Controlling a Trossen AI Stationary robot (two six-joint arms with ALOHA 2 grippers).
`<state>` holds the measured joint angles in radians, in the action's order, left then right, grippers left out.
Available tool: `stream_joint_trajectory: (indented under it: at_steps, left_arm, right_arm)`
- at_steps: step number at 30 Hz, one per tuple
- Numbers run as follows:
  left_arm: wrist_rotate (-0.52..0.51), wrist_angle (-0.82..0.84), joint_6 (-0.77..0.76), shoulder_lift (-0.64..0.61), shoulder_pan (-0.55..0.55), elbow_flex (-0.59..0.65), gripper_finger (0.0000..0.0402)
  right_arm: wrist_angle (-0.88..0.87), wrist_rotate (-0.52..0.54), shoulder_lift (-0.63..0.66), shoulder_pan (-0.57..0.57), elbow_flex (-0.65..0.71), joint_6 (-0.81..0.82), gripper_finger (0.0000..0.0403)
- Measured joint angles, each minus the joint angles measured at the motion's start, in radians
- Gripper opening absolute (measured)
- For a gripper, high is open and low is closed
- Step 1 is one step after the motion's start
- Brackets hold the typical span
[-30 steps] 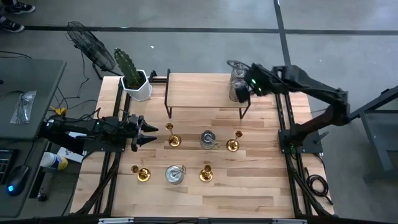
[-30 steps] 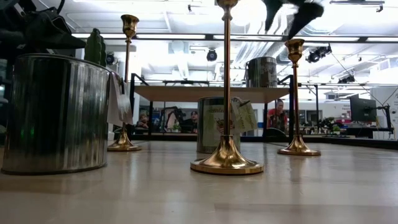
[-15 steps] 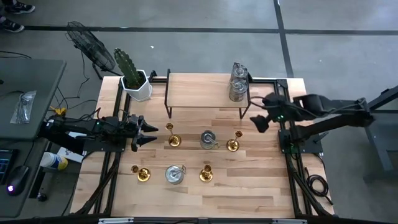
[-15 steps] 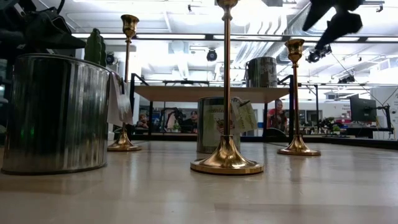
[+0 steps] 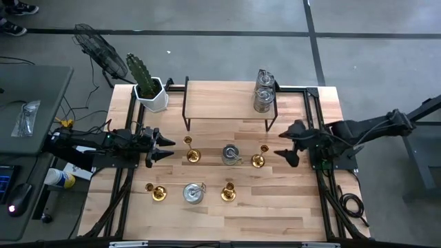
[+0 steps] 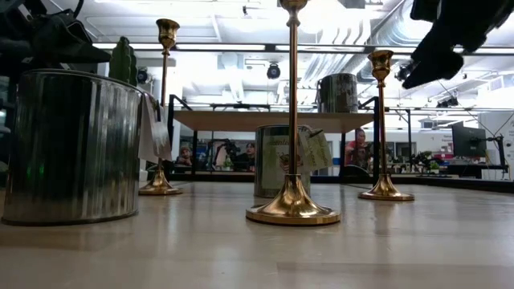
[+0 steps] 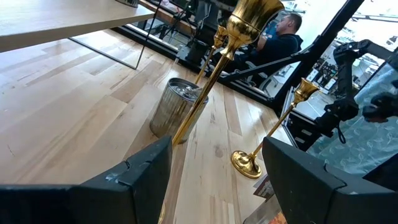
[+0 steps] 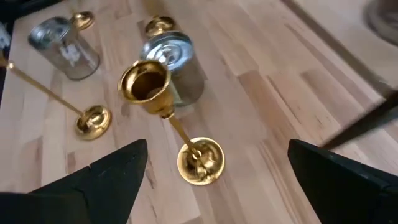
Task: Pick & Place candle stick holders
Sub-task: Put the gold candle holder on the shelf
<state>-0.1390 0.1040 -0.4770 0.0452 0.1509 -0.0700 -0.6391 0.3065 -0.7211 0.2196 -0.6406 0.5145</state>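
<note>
From above, your right claw (image 5: 284,146) has come away from the two silver holders (image 5: 262,91) stacked on the raised shelf (image 5: 227,100) and lowered, still high above the table (image 5: 227,213), fingers spread and empty, just beside the gold candlestick (image 5: 258,160) at the right of the back row. That reads as one placement finished and the next pick lined up. Your left claw (image 5: 165,147) waits at the left edge, also apart and empty, facing another gold candlestick (image 5: 192,156). Four gold sticks and two silver cups remain on the table; the cactus pot (image 5: 153,96) sits well clear.

At table height, the right claw hangs high by that candlestick's cup (image 6: 381,60), not touching.

Through your left wrist, a gold stick (image 7: 217,68) leans close ahead with a silver cup (image 7: 177,115) behind it.

Through your right wrist, the target candlestick (image 8: 171,121) stands between the open fingers, a silver cup (image 8: 174,62) just behind it. Mind that cup as you close in.
</note>
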Motion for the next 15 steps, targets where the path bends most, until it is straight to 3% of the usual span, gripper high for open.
stream_joint_trajectory:
  at_steps: [8, 15]
  left_arm:
    - [0.0, 0.0, 0.0, 0.0, 0.0, 0.0, 0.0246]
    - [0.0, 0.0, 0.0, 0.0, 0.0, 0.0, 0.0246]
  right_arm:
    - [0.31, -0.002, -0.054, 0.029, 0.189, -0.071, 0.0373]
    - [0.436, 0.008, -0.153, 0.03, 0.237, -0.072, 0.0373]
